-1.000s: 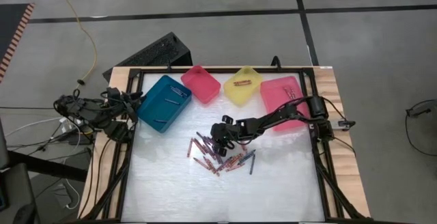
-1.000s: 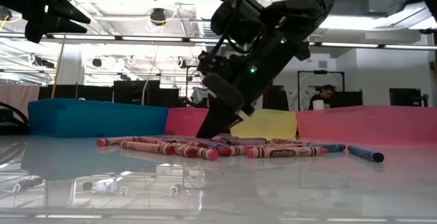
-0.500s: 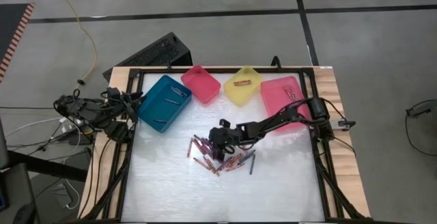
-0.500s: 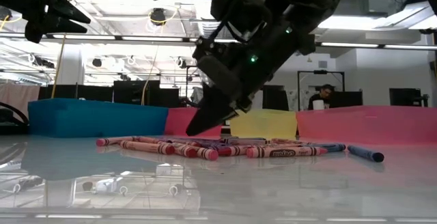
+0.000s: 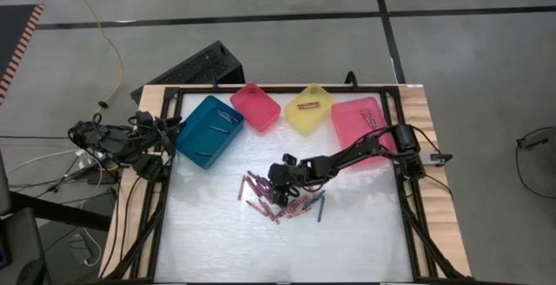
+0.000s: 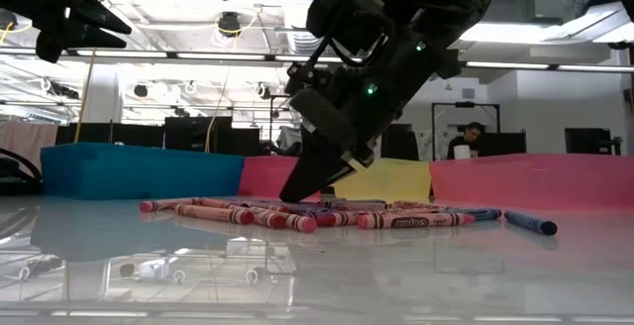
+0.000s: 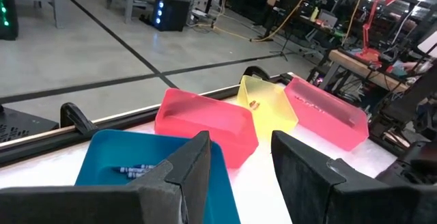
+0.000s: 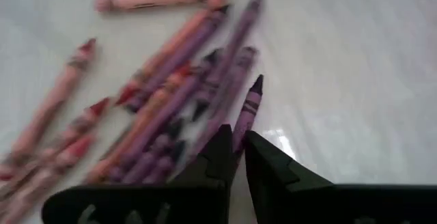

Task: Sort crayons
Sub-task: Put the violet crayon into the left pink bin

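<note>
A pile of crayons (image 5: 282,198), red, pink and purple, lies flat on the white table; it also shows in the low view (image 6: 297,216). My right gripper (image 5: 280,181) stands over the pile's far side, its fingers pointing down to the table (image 6: 297,192). It is part open around a purple crayon (image 8: 250,104) at the pile's edge. My left gripper (image 7: 239,169) is open and empty, held high at the table's left edge by the teal bin (image 5: 208,129). My right gripper has the purple crayon, not yet pinched, between its two fingertips (image 8: 222,145), at a place on its shaft (image 8: 240,134) back from the pointed tip. The fingers come slanting down from above and lie across the crayon. The crayon lies on the table beside the other purple crayons.
Along the far edge stand the teal bin with a few crayons, a small pink bin (image 5: 254,105), a yellow bin (image 5: 308,109) holding crayons and a larger pink bin (image 5: 360,129). A person sits in the room beyond the table (image 6: 466,142).
My right gripper has risen a little off the pile, shifted slightly toward the table's near edge, and come back down with its fingertips at the crayons. The pile has kept its place.
</note>
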You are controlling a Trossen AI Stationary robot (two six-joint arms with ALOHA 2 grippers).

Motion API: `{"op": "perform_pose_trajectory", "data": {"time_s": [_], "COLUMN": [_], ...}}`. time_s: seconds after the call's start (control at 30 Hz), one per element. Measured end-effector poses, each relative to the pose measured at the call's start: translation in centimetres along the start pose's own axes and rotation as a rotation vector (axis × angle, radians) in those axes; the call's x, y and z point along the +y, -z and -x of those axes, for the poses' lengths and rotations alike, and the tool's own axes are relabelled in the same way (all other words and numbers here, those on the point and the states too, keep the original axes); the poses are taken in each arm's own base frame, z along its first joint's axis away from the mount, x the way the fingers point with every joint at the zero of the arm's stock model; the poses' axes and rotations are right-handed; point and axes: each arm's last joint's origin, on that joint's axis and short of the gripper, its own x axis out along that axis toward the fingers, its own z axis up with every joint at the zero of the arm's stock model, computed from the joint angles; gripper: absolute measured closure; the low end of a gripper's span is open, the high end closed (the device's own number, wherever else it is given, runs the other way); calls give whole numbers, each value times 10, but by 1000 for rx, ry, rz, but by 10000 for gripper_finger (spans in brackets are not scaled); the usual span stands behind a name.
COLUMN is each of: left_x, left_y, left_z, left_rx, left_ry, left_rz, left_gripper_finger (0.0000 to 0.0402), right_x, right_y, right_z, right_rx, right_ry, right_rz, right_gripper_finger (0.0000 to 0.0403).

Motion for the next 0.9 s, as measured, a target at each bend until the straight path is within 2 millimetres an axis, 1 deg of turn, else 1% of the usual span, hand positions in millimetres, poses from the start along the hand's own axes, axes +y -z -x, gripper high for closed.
{"op": "perform_pose_trajectory", "data": {"time_s": [0.13, 0.3, 0.47, 0.63, 0.77, 0.9], "left_x": [0, 0, 0, 0, 0, 0], "left_y": [0, 0, 0, 0, 0, 0], "left_z": [0, 0, 0, 0, 0, 0], "left_rx": [0, 0, 0, 1, 1, 0], "left_ry": [0, 0, 0, 1, 1, 1], "left_rz": [0, 0, 0, 0, 0, 0], "left_gripper_finger": [256, 256, 256, 256, 256, 256], "right_x": [-10, -19, -22, -25, -26, -26], "right_y": [0, -4, -4, 4, 8, 8], "right_z": [-1, -3, -3, -2, -3, -3], "right_rx": [6, -5, 2, 97, 125, 118], "right_ry": [63, 101, 109, 139, 153, 158], "right_rz": [-2, 11, 15, -2, -17, -39], "right_gripper_finger": [344, 344, 344, 346, 358, 391]}}
